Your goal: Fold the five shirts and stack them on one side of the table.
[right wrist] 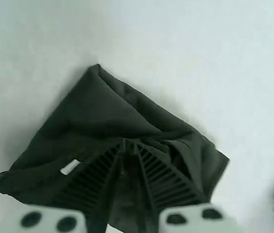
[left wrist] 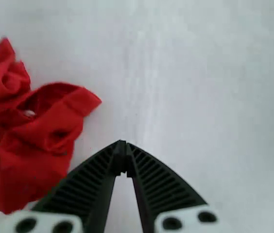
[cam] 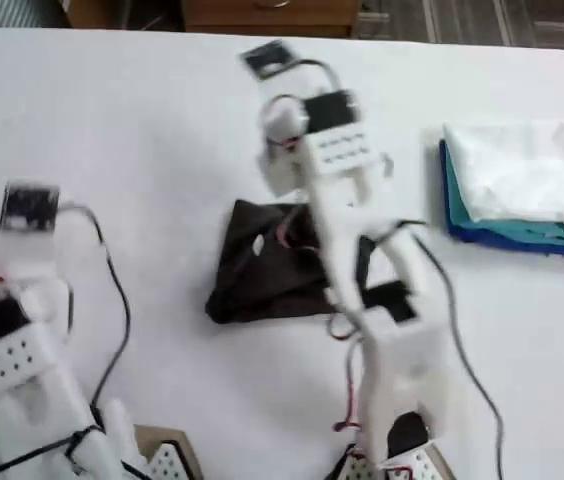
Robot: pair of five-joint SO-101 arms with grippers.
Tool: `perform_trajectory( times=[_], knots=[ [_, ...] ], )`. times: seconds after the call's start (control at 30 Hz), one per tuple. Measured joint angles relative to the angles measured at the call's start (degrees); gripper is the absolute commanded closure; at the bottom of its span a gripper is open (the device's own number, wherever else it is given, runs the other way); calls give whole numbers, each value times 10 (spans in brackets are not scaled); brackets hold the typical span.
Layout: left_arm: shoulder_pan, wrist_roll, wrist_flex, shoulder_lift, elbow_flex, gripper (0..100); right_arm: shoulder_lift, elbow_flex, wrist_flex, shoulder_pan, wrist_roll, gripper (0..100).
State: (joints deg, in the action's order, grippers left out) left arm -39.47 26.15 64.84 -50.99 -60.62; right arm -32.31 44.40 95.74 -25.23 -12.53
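Two arms: white, side by side on a plain white table; one stands at the left near edge, the other in the middle.
Red shirt: a crumpled red shirt of soft cloth lies unfolded in a heap on the table, just beside the left arm's fingers.
Left gripper: the left gripper has its black ribbed fingers closed tip to tip with nothing between them, above bare table and apart from the red cloth.
Dark shirt: a dark, nearly black shirt lies mid-table, folded into a rough wedge with loose creases, under the middle arm.
Right gripper: the right gripper has its fingers drawn together, the tips down on the dark shirt near the middle of it; whether any cloth is pinched between them I cannot tell.
Stack: at the right side of the table, well apart from the dark shirt, a folded white shirt rests on a folded teal shirt, with a folded blue shirt lowest.
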Motion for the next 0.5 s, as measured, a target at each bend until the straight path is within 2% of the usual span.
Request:
perform_trajectory(
  times=[0.13,0.27,0.5],
  knots=[
    [-12,-1,-62,-8,-99,974,-124,118,13,-46,0,978],
    [-16,0,-110,-10,-141,974,-207,181,23,-52,0,978],
    [-16,0,-156,-14,-180,974,-227,135,43,-47,0,978]
  ],
)
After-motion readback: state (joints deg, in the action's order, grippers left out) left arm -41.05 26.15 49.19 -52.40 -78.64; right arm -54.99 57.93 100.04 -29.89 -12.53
